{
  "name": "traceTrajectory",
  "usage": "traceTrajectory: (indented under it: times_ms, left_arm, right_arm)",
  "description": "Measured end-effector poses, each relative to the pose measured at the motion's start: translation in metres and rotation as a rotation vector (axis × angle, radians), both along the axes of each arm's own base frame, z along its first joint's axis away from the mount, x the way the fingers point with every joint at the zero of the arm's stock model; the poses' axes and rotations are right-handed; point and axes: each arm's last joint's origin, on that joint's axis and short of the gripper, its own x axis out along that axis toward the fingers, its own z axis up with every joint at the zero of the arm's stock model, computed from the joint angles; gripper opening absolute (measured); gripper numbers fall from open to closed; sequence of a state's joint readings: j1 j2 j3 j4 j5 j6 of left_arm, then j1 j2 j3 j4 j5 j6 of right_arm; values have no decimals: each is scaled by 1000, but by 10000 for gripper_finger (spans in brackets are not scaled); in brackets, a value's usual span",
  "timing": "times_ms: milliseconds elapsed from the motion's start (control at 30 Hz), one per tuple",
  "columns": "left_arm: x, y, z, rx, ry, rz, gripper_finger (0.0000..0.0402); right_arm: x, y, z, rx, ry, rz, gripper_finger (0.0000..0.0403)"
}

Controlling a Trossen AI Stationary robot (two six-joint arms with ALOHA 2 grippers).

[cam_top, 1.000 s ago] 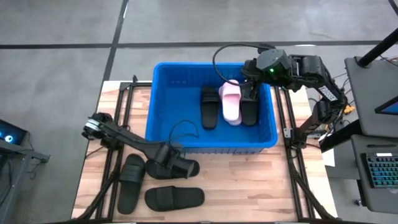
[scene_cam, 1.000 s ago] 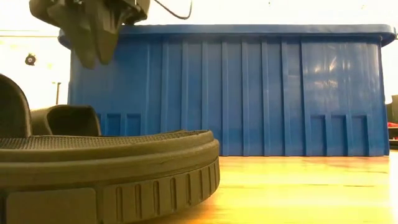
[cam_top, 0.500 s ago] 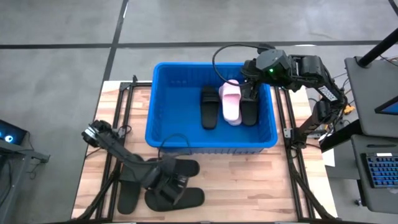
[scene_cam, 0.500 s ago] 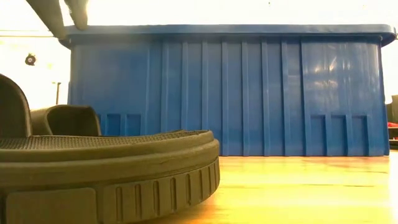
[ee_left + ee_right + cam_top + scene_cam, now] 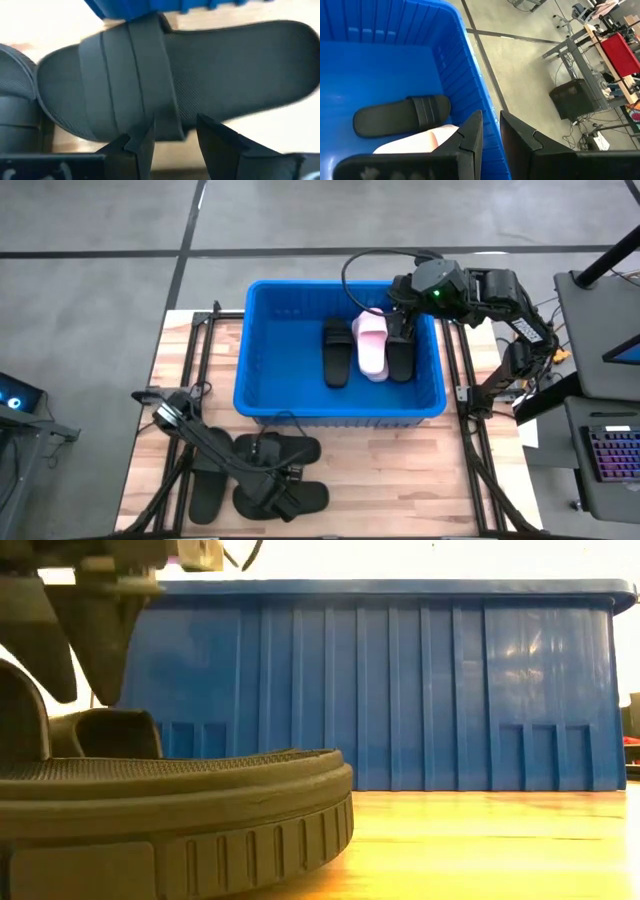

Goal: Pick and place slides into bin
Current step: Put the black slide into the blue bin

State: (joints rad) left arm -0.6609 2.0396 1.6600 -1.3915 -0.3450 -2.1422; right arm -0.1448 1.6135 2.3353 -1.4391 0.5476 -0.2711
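Left gripper (image 5: 283, 498) hangs spread over my black slide (image 5: 175, 95) on the table, fingers straddling its strap for a pinch. Largest first: blue bin (image 5: 265, 395) holds four slides; right gripper (image 5: 403, 320), slightly parted, waits above its corner.

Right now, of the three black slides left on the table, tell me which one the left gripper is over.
The black slide nearest the bin, lying crosswise. The left gripper hangs over it, jaws open at its strap. Of the other two, one lies farther from the bin, one to the left.
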Motion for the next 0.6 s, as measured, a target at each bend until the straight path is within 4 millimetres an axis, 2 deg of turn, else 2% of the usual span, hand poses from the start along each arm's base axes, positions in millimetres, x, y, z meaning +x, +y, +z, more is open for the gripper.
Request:
traceTrajectory:
  times_ms: [367,600]
  left_arm:
    - [7,-3,-38,15,167,37,129]
    - [-1,4,-35,21,276,149,129]
  right_arm:
    - [1,0,1,-14,6,13,56]
    - [0,0,0,-16,9,15,58]
